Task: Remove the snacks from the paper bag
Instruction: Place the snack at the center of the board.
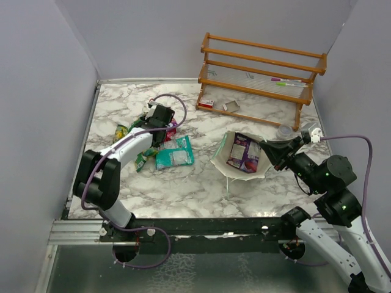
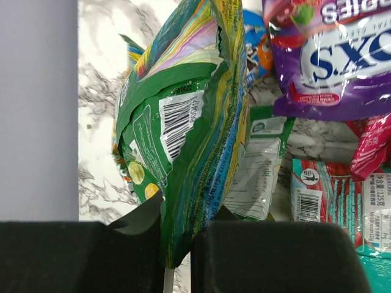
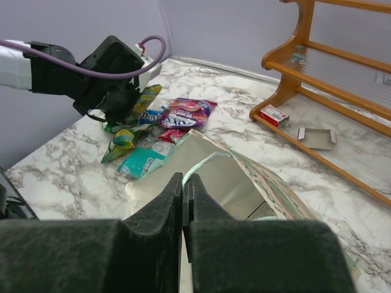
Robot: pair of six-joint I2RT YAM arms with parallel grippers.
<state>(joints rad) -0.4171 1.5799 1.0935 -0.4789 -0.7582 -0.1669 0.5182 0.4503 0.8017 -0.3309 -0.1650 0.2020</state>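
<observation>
Most of what's inside the pale green paper bag (image 1: 221,157) only shows from the top camera: a purple-pink candy packet (image 1: 244,152) lies in there. The right wrist view catches just the bag's cream inner wall, and its own black fingers block the lower part.

The bag sits right of centre on the marble worktop (image 1: 201,183), mouth open upward. The right end effector (image 1: 267,148) is clenched on the bag's right rim. In the wrist view a pale strip of that edge runs straight into the closed gap. That arm is folded, forearm pointing left toward the bag.

The left arm is stretched forward to the snack pile at the back-left. From above, its wrist hides nearly all of what it's gripping. The left wrist view sorts that out: the left end effector (image 2: 180,223) is grasping a yellow-green crinkly plastic packet (image 2: 183,140) by its lower edge.

Around it are:
- a purple-and-white packet (image 2: 330,55), cut off at the top
- a blue packet (image 2: 256,49) peeking out behind
- a red-pink packet (image 2: 372,146), clipped by the frame edge
- a teal-white packet (image 2: 330,201)

A wooden slatted rack (image 1: 263,67) stands at the back, with a small red-white box (image 1: 206,104) at its foot.
</observation>
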